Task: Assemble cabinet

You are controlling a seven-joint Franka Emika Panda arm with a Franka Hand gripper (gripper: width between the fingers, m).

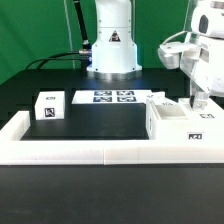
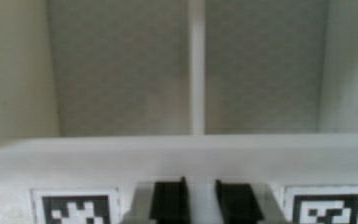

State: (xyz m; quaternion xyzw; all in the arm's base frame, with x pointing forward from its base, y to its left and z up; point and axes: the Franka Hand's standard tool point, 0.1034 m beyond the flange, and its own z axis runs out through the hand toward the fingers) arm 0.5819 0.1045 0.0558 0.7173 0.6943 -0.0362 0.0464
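Black surface [image 1: 20,100]: white matte open cabinet box [image 1: 180,124] at three o'clock, small white tagged cube [image 1: 48,108] at nine, unjoined, I judge. End effector [image 1: 197,103] over the box; it's nearly closed.

I'm watching the gripper [image 1: 197,101] hanging low over the open white cabinet body [image 1: 183,124] at the exterior view's right, its fingers at the box's far edge. They're nearly closed. A smaller tagged cabinet piece [image 1: 50,106] is sitting well apart at the left. The marker board [image 1: 112,97] is lying between them, further back. The low white rim wall [image 1: 90,150] is running along the front.
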